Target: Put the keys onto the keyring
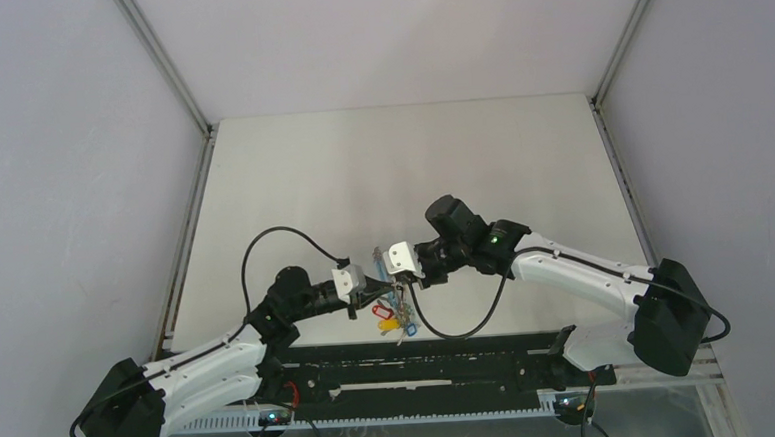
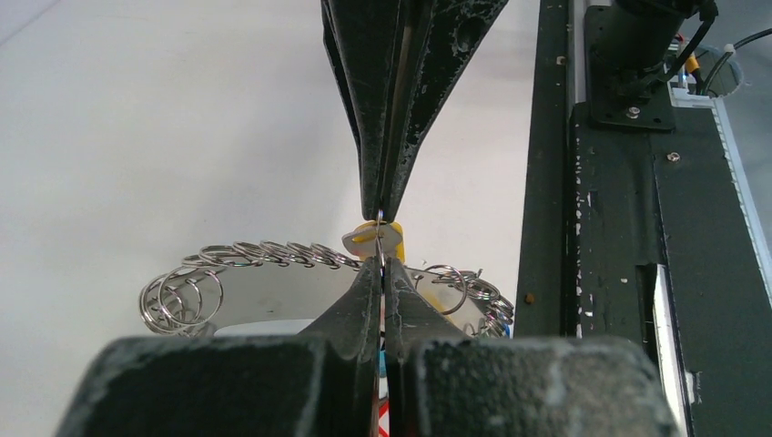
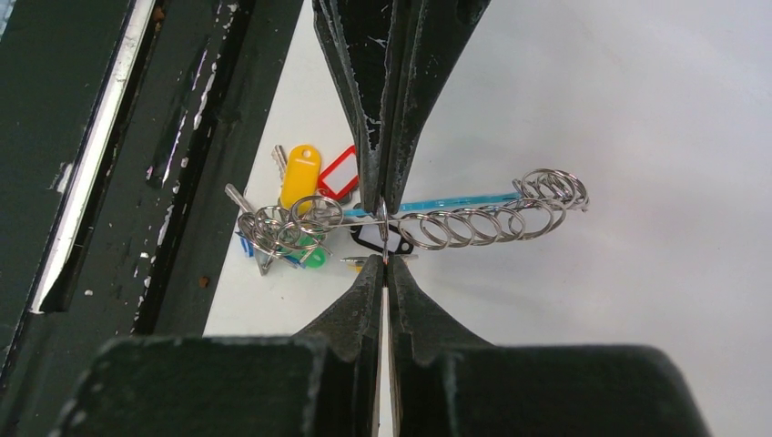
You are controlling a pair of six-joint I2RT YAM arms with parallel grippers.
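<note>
The keyring (image 3: 473, 221) is a silver wire coiled into a row of small rings, held above the table between both grippers. My right gripper (image 3: 384, 234) is shut on one small ring near its middle. My left gripper (image 2: 380, 237) is shut on a thin ring edge of the keyring (image 2: 273, 255), with a yellow tag just behind the tips. The yellow-headed key (image 3: 300, 173) and the green-headed key (image 3: 315, 259) hang in the ring cluster at the keyring's end, beside red (image 3: 339, 173) and blue (image 3: 246, 246) tags. From above, both grippers (image 1: 365, 280) (image 1: 386, 263) meet over the dangling keys (image 1: 391, 320).
The black base rail (image 1: 421, 362) runs along the table's near edge, right beside the hanging keys; it also shows in the left wrist view (image 2: 628, 228) and the right wrist view (image 3: 137, 155). A black tag (image 3: 375, 239) hangs under the keyring. White walls enclose the table.
</note>
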